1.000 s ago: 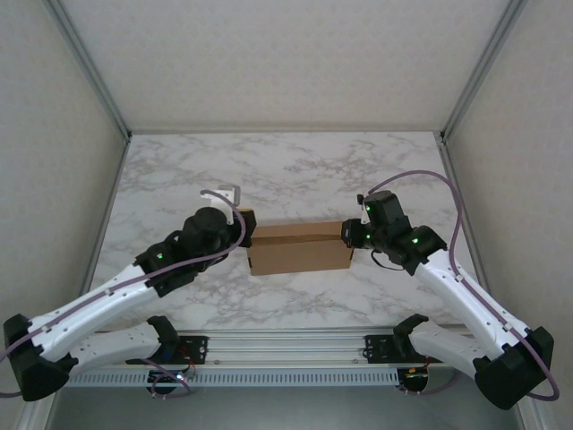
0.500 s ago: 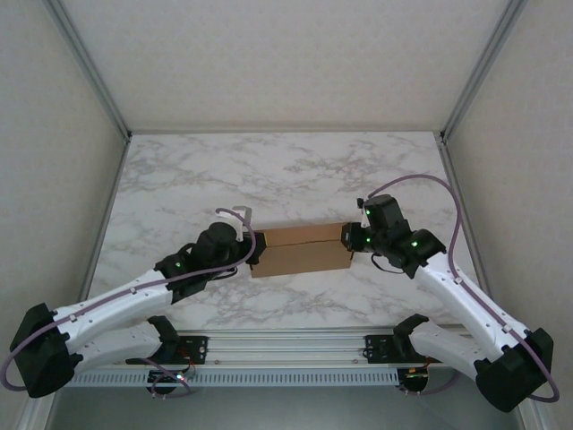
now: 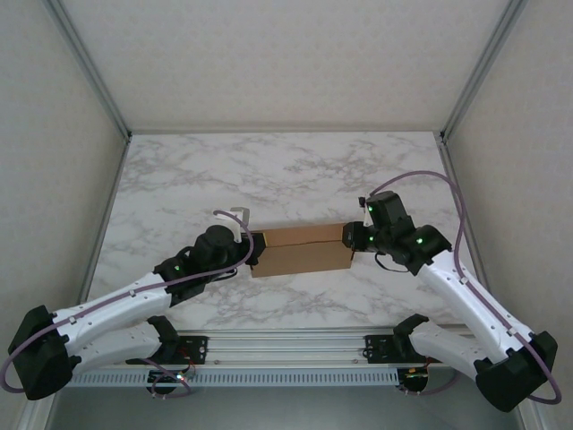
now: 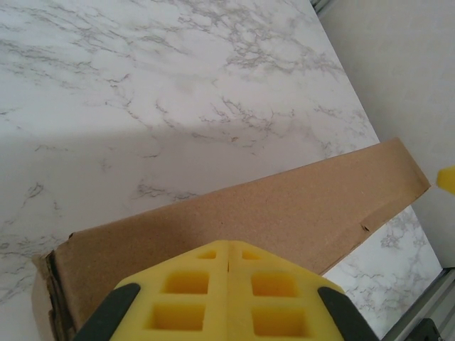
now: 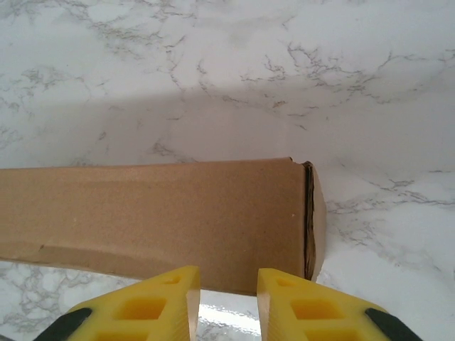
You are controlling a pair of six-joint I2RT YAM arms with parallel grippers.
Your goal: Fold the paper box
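The paper box (image 3: 300,249) lay on the marble bench (image 3: 295,170) about midway between its left and right edges and somewhat nearer the near edge than the far one. It was closed up into a long, shallow brown block whose long sides ran left to right. A crease line ran along its top face in the overhead view.

The left gripper (image 3: 253,249) was at the box's left end. In the left wrist view its yellow pads (image 4: 185,298) were pressed flat against each other with only a thin seam between them and no cardboard in that seam. The box's top face stretched away directly beyond the tips. Whether the tips actually touched the cardboard could not be told. Layered cardboard edges showed at the box's left end, and there was a small nick along one long edge.

The right gripper (image 3: 349,240) was at the box's right end. Its pads (image 5: 298,305) stood a narrow gap apart with nothing between them; bare bench showed through the gap. The box's side wall lay just ahead of the tips, not touching them, and a dark slit showed at its right corner
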